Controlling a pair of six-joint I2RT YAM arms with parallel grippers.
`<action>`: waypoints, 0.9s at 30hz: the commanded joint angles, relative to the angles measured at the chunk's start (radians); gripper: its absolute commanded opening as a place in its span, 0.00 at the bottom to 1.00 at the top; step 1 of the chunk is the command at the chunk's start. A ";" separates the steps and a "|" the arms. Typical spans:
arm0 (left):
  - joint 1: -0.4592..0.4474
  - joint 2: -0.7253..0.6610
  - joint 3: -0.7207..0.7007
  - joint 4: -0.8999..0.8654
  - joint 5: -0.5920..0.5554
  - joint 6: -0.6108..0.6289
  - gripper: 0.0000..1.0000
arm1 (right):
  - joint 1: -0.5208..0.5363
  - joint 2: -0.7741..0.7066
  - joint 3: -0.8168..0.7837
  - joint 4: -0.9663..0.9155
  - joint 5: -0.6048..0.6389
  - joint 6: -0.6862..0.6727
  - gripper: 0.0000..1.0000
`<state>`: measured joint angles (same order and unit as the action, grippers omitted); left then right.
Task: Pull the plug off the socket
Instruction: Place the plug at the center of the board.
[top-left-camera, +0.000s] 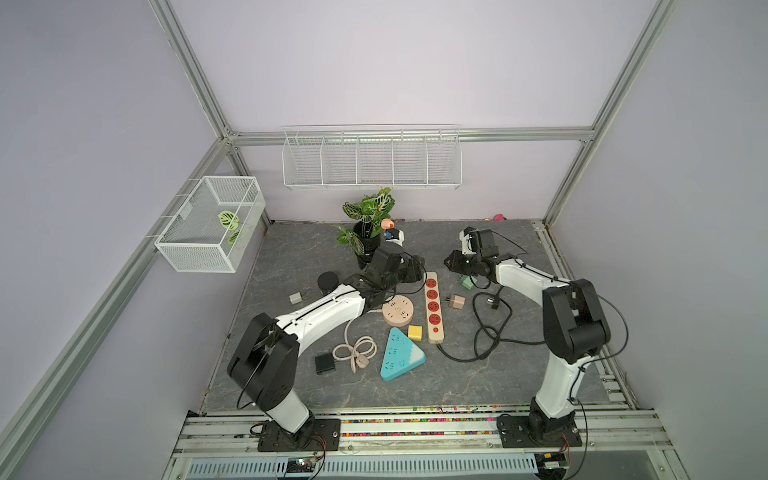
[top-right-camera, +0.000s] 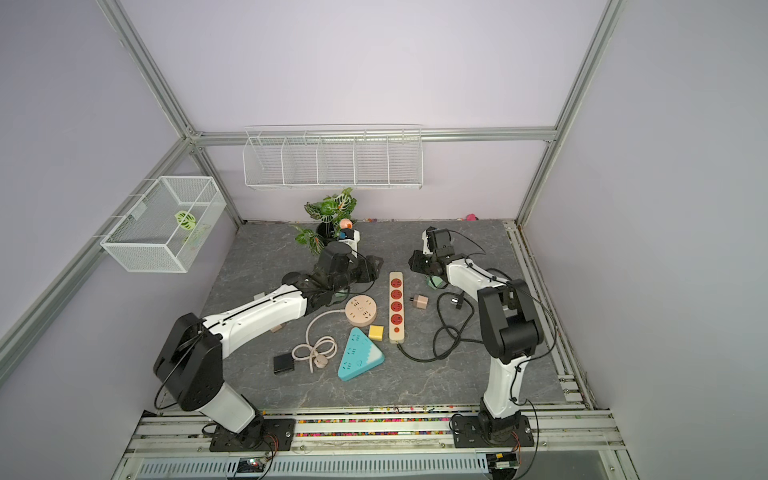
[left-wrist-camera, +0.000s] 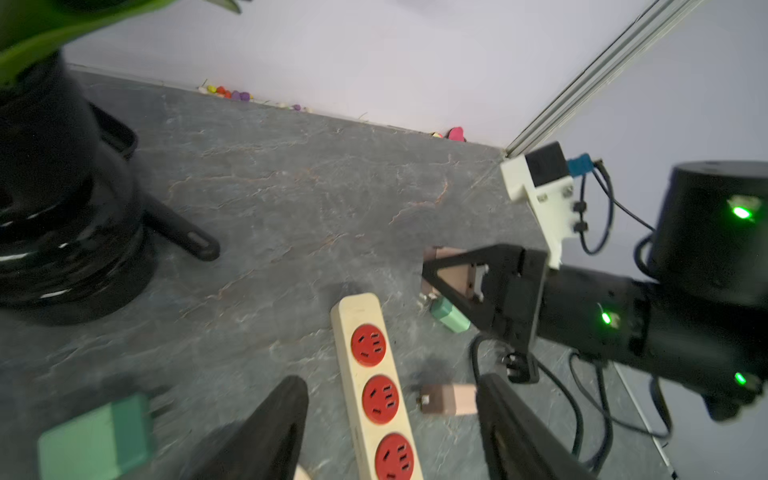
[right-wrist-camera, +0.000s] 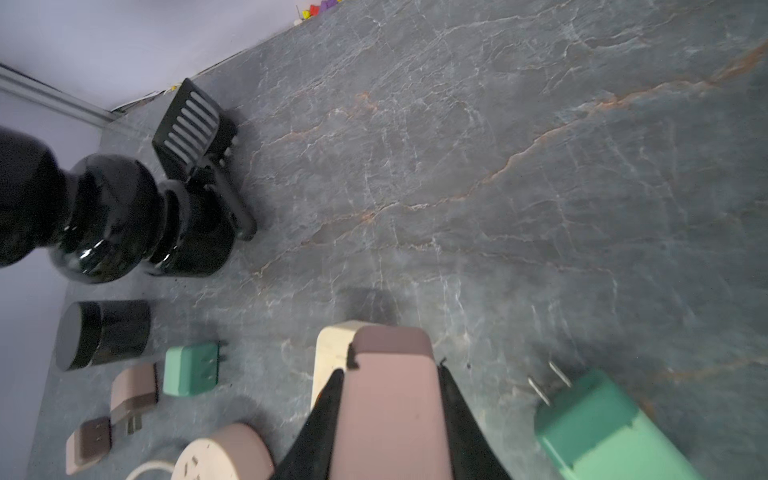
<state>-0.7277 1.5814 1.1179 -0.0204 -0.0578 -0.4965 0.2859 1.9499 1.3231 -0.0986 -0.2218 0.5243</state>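
The right hand (right-wrist-camera: 390, 370) is clamped on a dusty-pink plug (right-wrist-camera: 390, 415), with one black finger flat against each side. The plug's prongs are hidden from me. In both top views the hand hangs just past the far end of the power strip (top-left-camera: 433, 307), a little to its right. All four red sockets on the strip lie bare. So I judge the plug to be out already, and the pulling step done.

The left hand (left-wrist-camera: 390, 380) has its fingers wide apart, high in the air to the left of the strip's far end, and grips nothing. It does not touch the strip.

A green plug (right-wrist-camera: 602, 424) lies on its side on the bench (top-left-camera: 498, 386) close under the right hand, prongs showing. Another pink plug (top-left-camera: 457, 300) sits just beside the strip's right edge. A black cable (top-left-camera: 490, 328) loops toward the bench's right edge.

What remains, I think, is to put the plug down. The right hand should lower it onto bare bench, clear of the green plug and the cable, then open. The left hand can draw back to the left, well clear of the strip.
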 joint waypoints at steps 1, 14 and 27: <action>0.002 -0.091 -0.092 -0.045 -0.041 0.060 0.73 | -0.018 0.060 0.036 0.087 -0.023 0.050 0.13; 0.002 -0.372 -0.332 0.005 -0.127 0.057 0.98 | -0.045 0.146 0.071 0.099 -0.012 0.074 0.56; 0.005 -0.430 -0.405 -0.087 -0.388 0.031 1.00 | -0.086 -0.115 0.018 -0.176 0.082 -0.075 0.73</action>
<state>-0.7273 1.1797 0.7387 -0.0673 -0.3351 -0.4652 0.1993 1.9415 1.3712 -0.1841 -0.1608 0.5159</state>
